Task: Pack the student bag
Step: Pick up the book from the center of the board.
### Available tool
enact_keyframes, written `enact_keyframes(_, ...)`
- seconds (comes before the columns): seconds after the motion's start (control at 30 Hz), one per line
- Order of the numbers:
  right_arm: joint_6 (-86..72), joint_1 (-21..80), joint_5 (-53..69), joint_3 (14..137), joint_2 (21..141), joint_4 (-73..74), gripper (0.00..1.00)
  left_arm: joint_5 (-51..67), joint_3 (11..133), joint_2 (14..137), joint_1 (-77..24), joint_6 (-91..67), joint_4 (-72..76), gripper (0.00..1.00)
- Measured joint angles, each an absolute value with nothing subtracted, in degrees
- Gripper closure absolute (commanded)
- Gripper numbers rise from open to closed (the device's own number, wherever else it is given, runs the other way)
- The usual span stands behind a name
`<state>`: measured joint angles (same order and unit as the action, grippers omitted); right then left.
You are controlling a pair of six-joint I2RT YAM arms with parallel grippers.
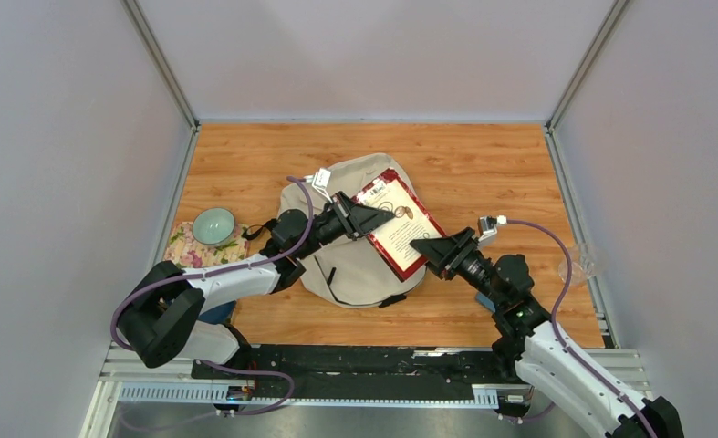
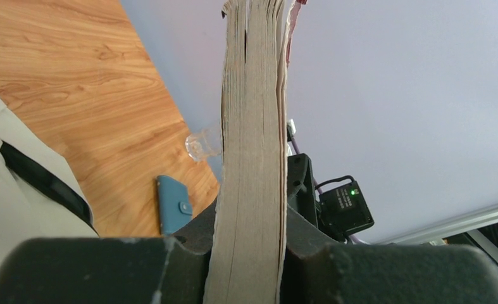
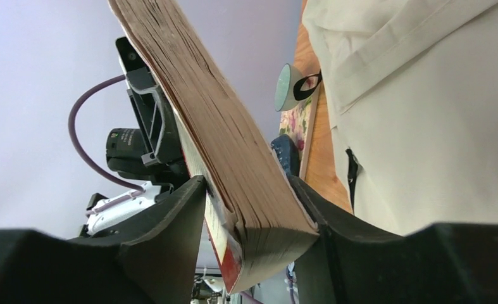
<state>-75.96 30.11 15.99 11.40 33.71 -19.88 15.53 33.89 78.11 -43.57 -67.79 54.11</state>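
**Left arm holding a book over the student bag**

At the left edge of the tabletop [image 1: 483, 173], a pale teal bowl [image 1: 213, 224] is sitting on a floral mat [image 1: 186, 251]. The left fingers [image 2: 94, 266] are clamping narrowly on the book [image 1: 400, 226], with its page block standing upright between them in the left wrist view. The student bag [image 1: 350, 265] is lying flat at the middle of the tabletop, directly beneath the book. The book's red cover, with a cream panel, is facing up. Its printing is showing only as small dark marks, too small to read. The right fingers [image 3: 151, 253] are bracketing the book's opposite corner and are still closing on it. Farther right, a blue case [image 2: 172, 202] is lying beside the right arm, and what looks like a clear cup [image 1: 581, 263] is sitting by the right wall.
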Motion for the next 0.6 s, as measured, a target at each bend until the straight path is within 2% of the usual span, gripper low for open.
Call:
enact_keyframes(0.1,-76.9,30.8,15.9,11.4,33.3,-20.9,0.82,15.6,33.7,78.1,-43.6,-68.1,55.1,1.0)
enact_keyframes(0.13,-77.3,31.1,16.0,11.4,32.9,-21.1,1.0,15.5,33.5,78.1,-43.6,-68.1,55.1,1.0)
enact_keyframes(0.23,-76.9,31.4,15.7,11.4,30.3,-20.0,1.0,15.9,33.2,78.1,-43.5,-68.9,55.2,0.7)
enact_keyframes(0.27,-76.6,31.5,15.2,11.6,28.9,-18.2,1.0,16.2,33.3,78.1,-43.6,-68.8,54.8,0.57)
enact_keyframes(0.43,-73.9,31.9,10.3,14.7,19.2,-2.5,1.0,23.2,41.2,79.2,-43.6,-61.2,40.4,0.43)
enact_keyframes(0.6,-70.3,32.2,1.8,19.9,8.4,17.5,1.0,24.1,52.6,80.0,-46.2,-42.2,16.1,0.37)
